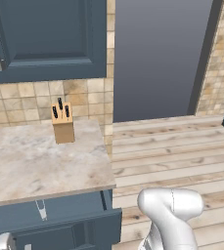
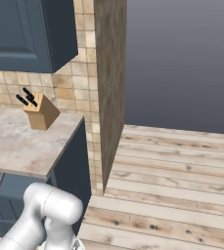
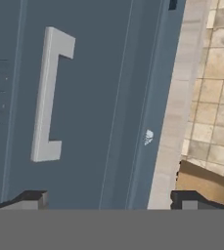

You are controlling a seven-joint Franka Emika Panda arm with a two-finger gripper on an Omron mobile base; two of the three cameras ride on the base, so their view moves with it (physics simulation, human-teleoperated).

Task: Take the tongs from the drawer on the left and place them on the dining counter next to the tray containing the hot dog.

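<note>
The drawer stands open under the worktop edge, its inside mostly hidden; the tongs peek out as a silvery sliver. The gripper hangs released, fingertips wide apart before the silver handle

matt drawer, silvery metal tongs, veined marble worktop.

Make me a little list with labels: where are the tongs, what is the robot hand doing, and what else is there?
tongs: lying in the open drawer, not held
drawer: pulled out below the worktop
handle: silver bar on the drawer front
gripper: open, empty, pointed at the drawer front
knife block: upright on the marble worktop, near the tiled wall
</note>
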